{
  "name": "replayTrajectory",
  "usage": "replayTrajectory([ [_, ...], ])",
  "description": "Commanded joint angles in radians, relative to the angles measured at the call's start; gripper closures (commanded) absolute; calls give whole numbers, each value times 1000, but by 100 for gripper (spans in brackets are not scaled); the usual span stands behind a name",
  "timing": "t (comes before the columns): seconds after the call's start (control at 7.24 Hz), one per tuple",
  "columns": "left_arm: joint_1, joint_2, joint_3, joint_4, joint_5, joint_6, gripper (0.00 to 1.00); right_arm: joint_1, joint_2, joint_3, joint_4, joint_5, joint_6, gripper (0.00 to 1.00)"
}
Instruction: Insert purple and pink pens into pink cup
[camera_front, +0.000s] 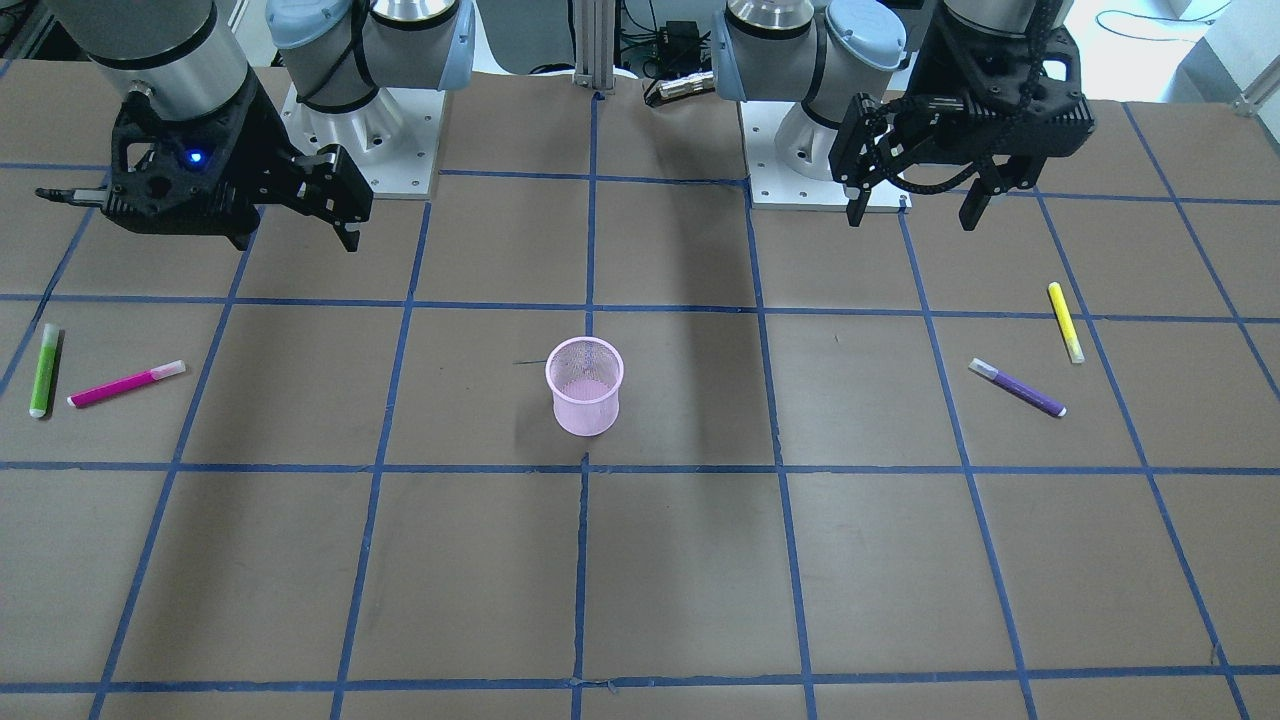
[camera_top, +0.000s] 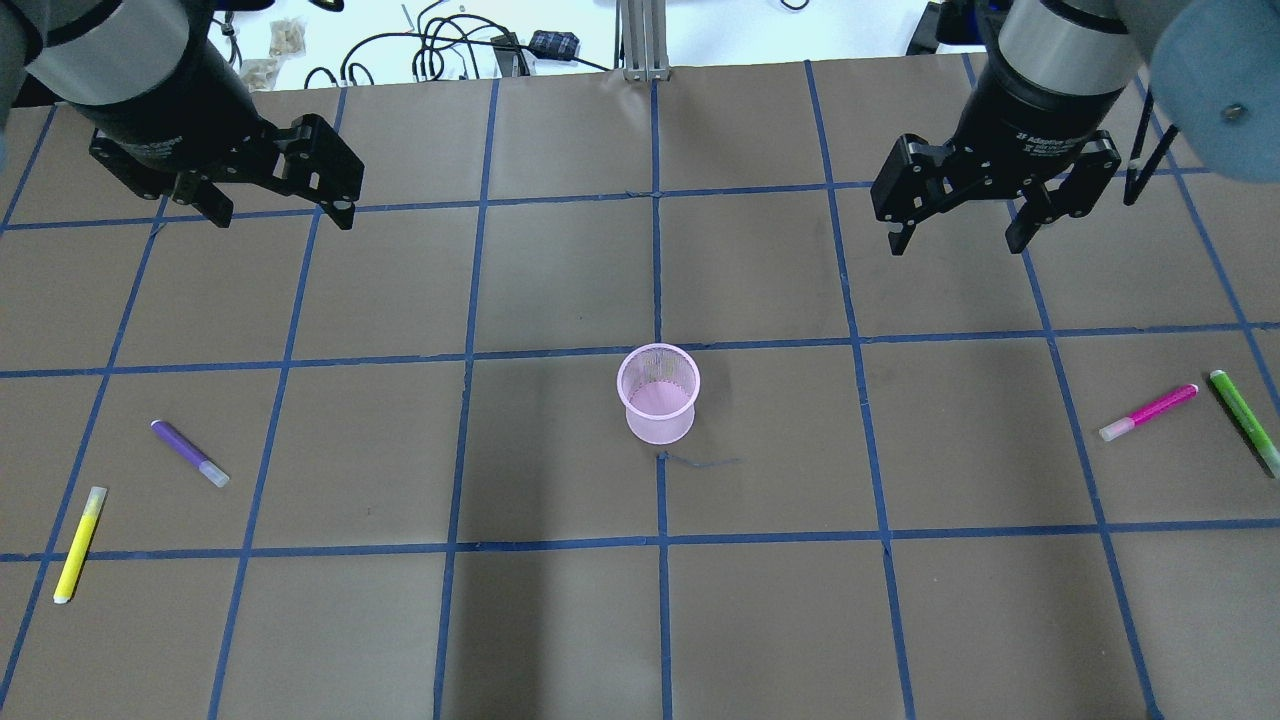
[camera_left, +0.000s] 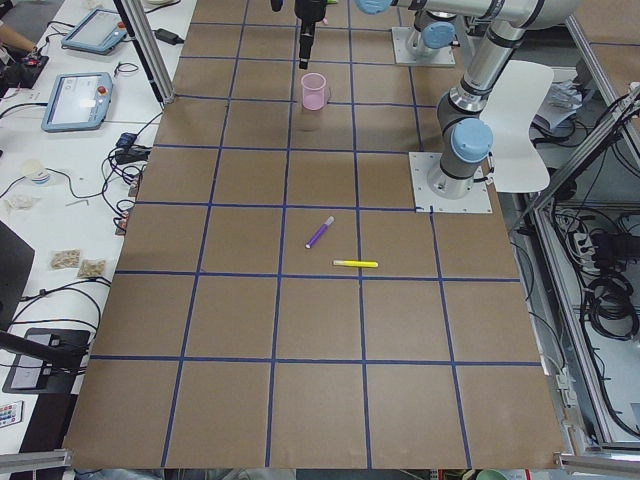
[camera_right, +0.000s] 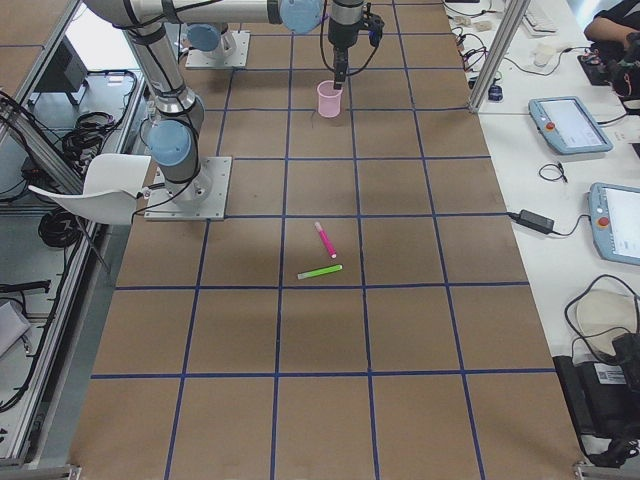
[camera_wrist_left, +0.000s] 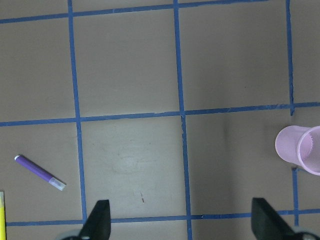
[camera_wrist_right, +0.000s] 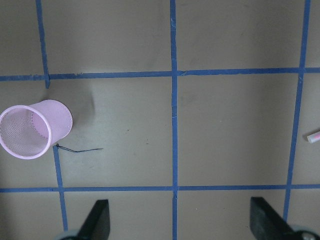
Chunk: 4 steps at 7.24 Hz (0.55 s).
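Observation:
The pink mesh cup (camera_top: 657, 392) stands upright and empty at the table's middle; it also shows in the front view (camera_front: 585, 385). The purple pen (camera_top: 188, 452) lies flat on the robot's left side and shows in the left wrist view (camera_wrist_left: 39, 172). The pink pen (camera_top: 1148, 412) lies flat on the robot's right side; only its cap end (camera_wrist_right: 314, 136) shows in the right wrist view. My left gripper (camera_top: 282, 215) is open and empty, high above the table, on the cup side of the purple pen. My right gripper (camera_top: 955, 243) is open and empty, high above the table, on the cup side of the pink pen.
A yellow pen (camera_top: 79, 543) lies near the purple pen, towards the table's left edge. A green pen (camera_top: 1245, 420) lies just outside the pink pen, near the right edge. Blue tape lines grid the brown table (camera_top: 560, 620). Cables lie beyond the far edge.

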Motion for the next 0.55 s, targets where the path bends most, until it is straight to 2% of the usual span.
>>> replayTrajectory([
  [0.0,0,2,0,0,-1,-1,0,3,0,3,0,1,-2,0],
  [0.41,0,-1,-2,-2,-3,-2,0,2,1,10,-5,3,-12,0],
])
